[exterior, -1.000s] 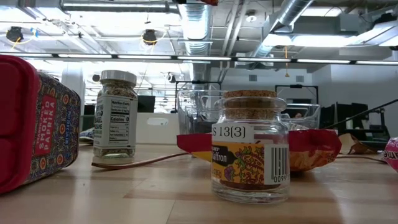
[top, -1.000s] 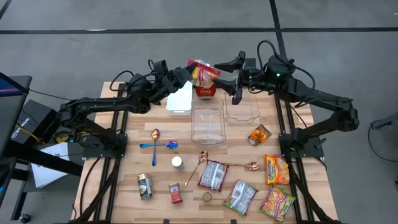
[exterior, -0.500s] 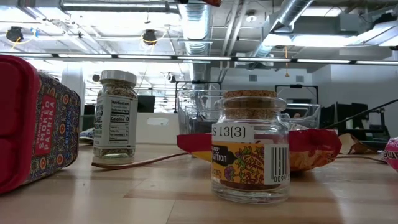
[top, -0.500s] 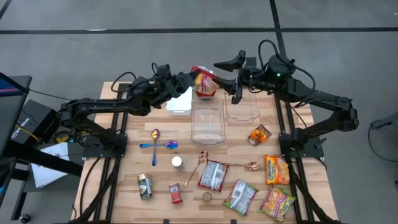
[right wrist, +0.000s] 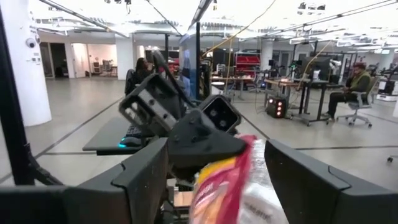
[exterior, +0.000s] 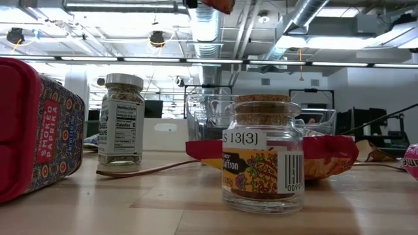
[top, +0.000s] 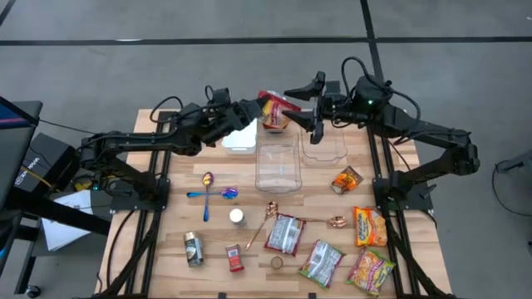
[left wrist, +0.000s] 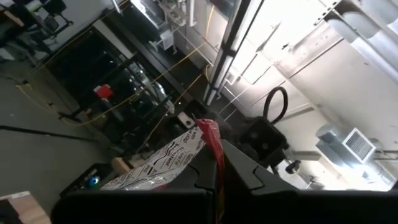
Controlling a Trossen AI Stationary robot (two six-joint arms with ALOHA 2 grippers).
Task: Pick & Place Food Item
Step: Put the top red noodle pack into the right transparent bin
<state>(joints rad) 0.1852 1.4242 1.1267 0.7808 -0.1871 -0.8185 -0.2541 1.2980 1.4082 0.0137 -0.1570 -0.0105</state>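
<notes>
A red and yellow snack bag (top: pixel 273 111) is held in the air over the table's far edge. It also shows in the right wrist view (right wrist: pixel 227 180), and its lower tip shows at the top of the low view (exterior: pixel 219 4). My left gripper (top: pixel 253 112) is shut on the bag from the left. My right gripper (top: pixel 296 101) is open. Its two fingers stand on either side of the bag's other end, and I cannot tell whether they touch it. My left gripper pinches the bag's red sealed edge (left wrist: pixel 210 140) between its two fingers. The fingers come about level from the table's left side. The bag is lifted clear of the table and sticks out past the fingertips toward my right gripper.
Two clear containers (top: pixel 277 164) (top: pixel 324 146) and a white box (top: pixel 241 137) stand just below the bag. Spoons (top: pixel 208 187), snack packets (top: pixel 370 226), a small jar (exterior: pixel 262 153) and a spice jar (exterior: pixel 122 119) lie over the near half of the table.
My left gripper has carried the bag toward the table's right edge and a little lower. My right gripper has hardly moved, and its open fingers now stand around the bag.
</notes>
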